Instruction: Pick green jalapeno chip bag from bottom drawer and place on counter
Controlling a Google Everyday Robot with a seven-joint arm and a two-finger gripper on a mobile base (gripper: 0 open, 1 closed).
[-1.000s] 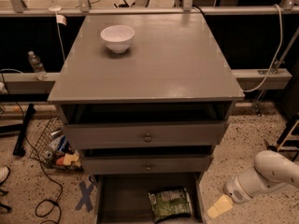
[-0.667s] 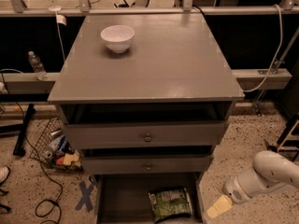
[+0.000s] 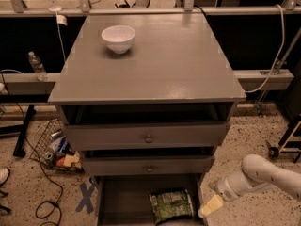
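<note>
The bag (image 3: 171, 204) lies in the open bottom drawer (image 3: 122, 201), towards its right. The claw (image 3: 210, 206) hangs just outside that drawer's right wall, near the bag; whether clenched or released I cannot tell.

The bottom drawer (image 3: 123, 202) stands pulled open below the two knobbed drawers (image 3: 148, 138), and the green jalapeno chip bag (image 3: 171, 205) lies flat on its floor, toward the right side. The gripper (image 3: 210, 206), at the end of a white arm (image 3: 263, 175) entering from the right, hangs low just outside the drawer's right wall, near the bag but apart from it. On the counter (image 3: 160, 69) a white bowl (image 3: 118, 38) sits upright near the back left corner. A blue tape cross (image 3: 85, 197) marks the speckled floor left of the drawer.
</note>
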